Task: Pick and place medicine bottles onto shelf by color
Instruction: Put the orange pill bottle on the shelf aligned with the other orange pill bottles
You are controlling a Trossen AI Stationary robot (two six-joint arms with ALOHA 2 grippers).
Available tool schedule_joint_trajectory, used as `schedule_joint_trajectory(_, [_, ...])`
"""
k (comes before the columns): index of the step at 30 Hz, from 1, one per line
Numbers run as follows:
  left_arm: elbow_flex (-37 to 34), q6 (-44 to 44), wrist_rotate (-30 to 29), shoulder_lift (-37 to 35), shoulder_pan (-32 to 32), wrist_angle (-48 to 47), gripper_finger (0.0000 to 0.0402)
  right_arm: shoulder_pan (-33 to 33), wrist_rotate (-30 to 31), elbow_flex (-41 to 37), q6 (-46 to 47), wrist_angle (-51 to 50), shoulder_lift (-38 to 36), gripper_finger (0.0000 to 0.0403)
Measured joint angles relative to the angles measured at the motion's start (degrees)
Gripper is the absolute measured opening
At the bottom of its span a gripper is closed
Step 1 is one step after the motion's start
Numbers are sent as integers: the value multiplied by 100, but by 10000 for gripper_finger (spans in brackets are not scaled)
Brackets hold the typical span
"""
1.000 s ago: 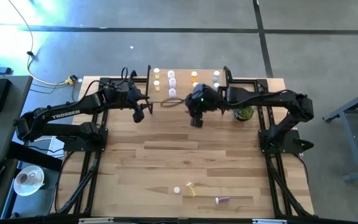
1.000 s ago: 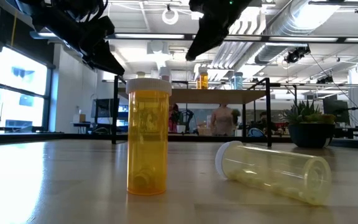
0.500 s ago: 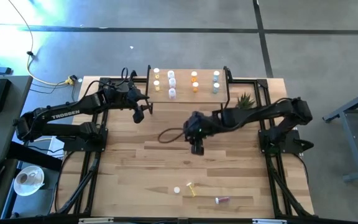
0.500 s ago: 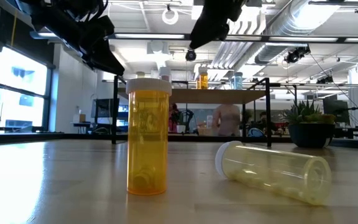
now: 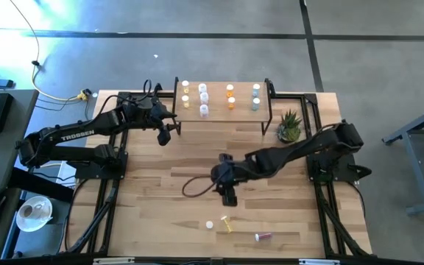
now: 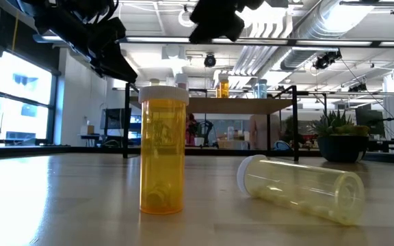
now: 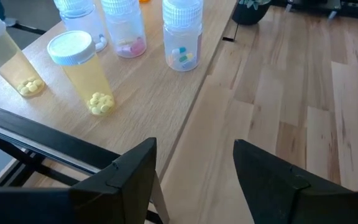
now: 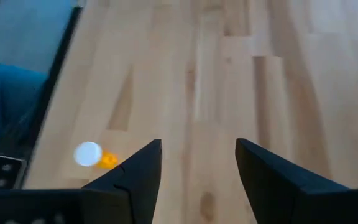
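At the near edge of the table, toward six o'clock in the overhead view, three medicine bottles are not yet shelved: an upright orange bottle (image 6: 162,148) with a white cap, a pale yellow bottle (image 6: 299,188) lying on its side just beside it, and a pinkish-red bottle (image 5: 262,236) lying farther toward four o'clock. At twelve o'clock stands the shelf (image 5: 241,114), where nine bottles stand in four colour columns: yellow, clear, orange, blue-grey. I judge the grouping to reflect sorting by colour.

My right gripper (image 5: 229,193) hangs over mid-table, just toward twelve o'clock of the loose bottles, fingers spread wide and empty. Its wrist camera frames the orange bottle's white cap ahead of the fingers, so I judge this a reach for that bottle, open to take it from above.

My left gripper (image 5: 164,135) waits at the shelf's nine o'clock corner, fingers apart, holding nothing. Its wrist view shows yellow bottles (image 7: 82,70) and clear ones containing pills.

A potted plant (image 5: 289,126) stands at three o'clock of the shelf. Legible writing: "TROSSEN" on my left arm (image 5: 76,135). No bottle label reads.
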Motion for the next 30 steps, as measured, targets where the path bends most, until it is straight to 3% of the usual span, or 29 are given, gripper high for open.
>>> schedule_joint_trajectory(11, [-7,0,5,4,-4,12,204,561,-70,0,-109,397,574,201])
schedule_joint_trajectory(18, [-11,-10,9,7,-4,50,203,805,-433,0,-109,1078,965,201])
schedule_joint_trajectory(30, [-11,-11,9,7,-4,66,204,1118,-305,0,-67,1834,1520,201])
